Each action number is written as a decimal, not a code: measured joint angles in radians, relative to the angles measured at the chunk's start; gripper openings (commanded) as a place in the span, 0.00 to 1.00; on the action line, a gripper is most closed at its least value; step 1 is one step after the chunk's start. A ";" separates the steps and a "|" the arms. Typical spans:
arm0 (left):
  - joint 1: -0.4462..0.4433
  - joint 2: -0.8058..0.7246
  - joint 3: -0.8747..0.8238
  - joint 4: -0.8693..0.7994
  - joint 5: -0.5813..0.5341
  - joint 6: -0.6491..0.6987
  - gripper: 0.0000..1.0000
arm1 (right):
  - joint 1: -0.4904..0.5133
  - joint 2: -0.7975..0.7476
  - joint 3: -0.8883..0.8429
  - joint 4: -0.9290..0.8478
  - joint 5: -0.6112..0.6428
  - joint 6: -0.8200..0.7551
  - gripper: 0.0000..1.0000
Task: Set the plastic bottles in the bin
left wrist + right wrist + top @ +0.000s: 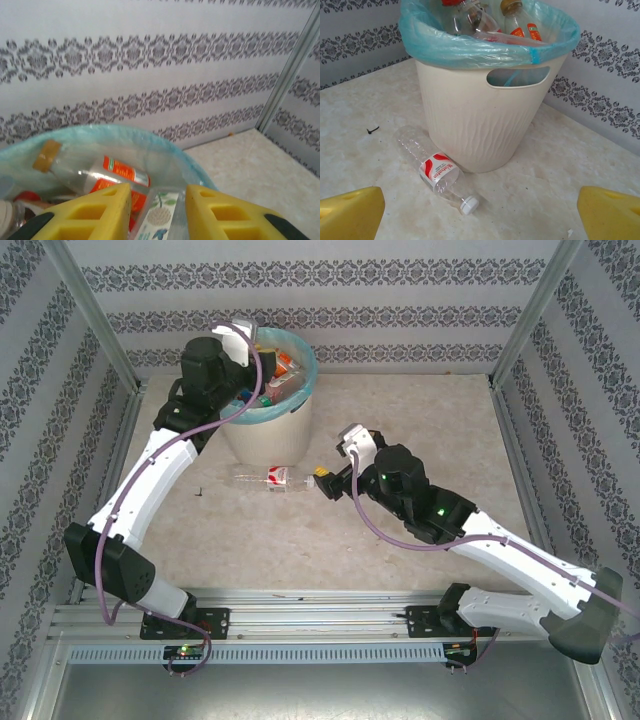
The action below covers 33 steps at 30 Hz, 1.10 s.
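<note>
The bin (262, 435) stands at the back left, cream with a blue-green bag over its rim (100, 132), and holds several plastic bottles. My left gripper (238, 345) hangs over it. In the left wrist view a clear bottle with a flowered white label (162, 215) fills the gap between the yellow fingers (158, 192); whether they press on it is unclear. Beneath lies an orange-labelled bottle (107, 172). One clear bottle with a red-and-white label and white cap (437, 172) lies on the table against the bin's foot (480, 120). My right gripper (328, 480) stands open and empty just right of that bottle's cap (272, 478).
A small black speck of hardware (372, 130) lies on the table left of the fallen bottle. Patterned walls and metal posts (525, 310) close in the beige table (420, 420), with free room to the right of the bin.
</note>
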<state>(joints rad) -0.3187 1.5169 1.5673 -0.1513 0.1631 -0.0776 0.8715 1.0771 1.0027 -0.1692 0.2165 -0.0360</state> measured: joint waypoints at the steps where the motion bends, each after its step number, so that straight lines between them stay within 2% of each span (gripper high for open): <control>1: 0.000 0.008 -0.005 -0.013 -0.010 0.003 0.34 | -0.005 0.016 0.016 -0.007 -0.004 0.004 0.98; 8: 0.000 0.101 0.011 -0.113 -0.044 0.021 0.36 | -0.042 0.240 0.166 -0.065 -0.127 -0.011 0.98; 15: 0.007 0.099 0.090 -0.162 -0.037 0.018 0.39 | -0.067 0.491 0.193 -0.082 -0.285 -0.091 0.98; 19: 0.007 -0.009 0.066 -0.159 -0.037 0.018 0.43 | -0.128 0.609 0.193 -0.075 -0.350 -0.126 0.98; 23: 0.007 -0.178 -0.034 -0.145 -0.037 0.011 0.48 | -0.189 0.700 0.193 -0.065 -0.377 -0.195 0.95; 29: 0.007 -0.389 -0.226 -0.141 -0.040 0.011 0.52 | -0.195 0.815 0.209 -0.059 -0.380 -0.330 0.96; 33: 0.007 -0.462 -0.303 -0.146 -0.065 0.018 0.54 | -0.193 0.874 0.256 -0.063 -0.379 -0.388 0.90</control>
<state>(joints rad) -0.3119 1.0546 1.2640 -0.2974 0.0978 -0.0593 0.6785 1.9507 1.2591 -0.2321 -0.1627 -0.4244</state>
